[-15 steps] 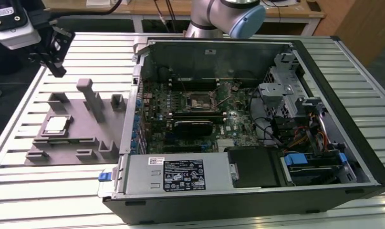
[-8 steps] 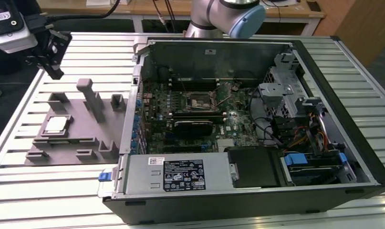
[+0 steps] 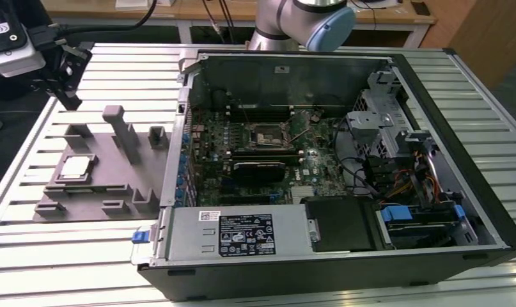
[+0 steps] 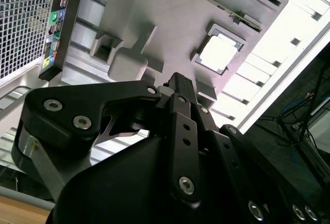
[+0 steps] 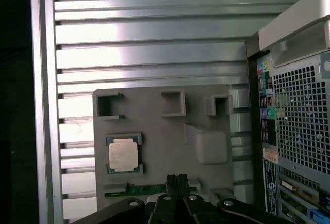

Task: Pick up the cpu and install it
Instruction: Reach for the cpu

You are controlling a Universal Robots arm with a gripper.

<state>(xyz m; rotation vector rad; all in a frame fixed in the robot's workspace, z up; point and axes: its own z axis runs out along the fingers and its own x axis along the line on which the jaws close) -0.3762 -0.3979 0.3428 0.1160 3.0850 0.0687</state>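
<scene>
Silver metal with a pale rim, the cpu [image 3: 74,167] [image 4: 219,53] [image 5: 124,155] is lying flat, shiny side up, in a shallow square nest of the grey plastic fixture plate [image 3: 100,178] [image 4: 170,12] [image 5: 160,126], held between low raised lips on two opposite sides. Nothing is touching it. Around the nest, the plate is carrying several upright blocks and open-sided pockets, and in the first wrist view a thin green circuit strip [image 5: 149,189] is sitting across the plate's middle just beside the cpu. The gripper [image 3: 70,102] [image 4: 179,79] [image 5: 177,178] is hanging in the air over the plate, apart from the cpu, with its black fingers pressed together and holding nothing. The plate is resting on the slatted aluminium worktop [image 3: 36,256] [image 5: 144,43]. Just beside it, toward the exterior view's right, the open computer case [image 3: 326,275] is lying on its side, showing the green motherboard [image 3: 240,147] with its black socket frame [image 3: 269,135] near the middle and the power supply [image 3: 232,233] along the near wall. In the first wrist view, the case's perforated rear panel [image 5: 299,121] is showing beside the plate.
</scene>
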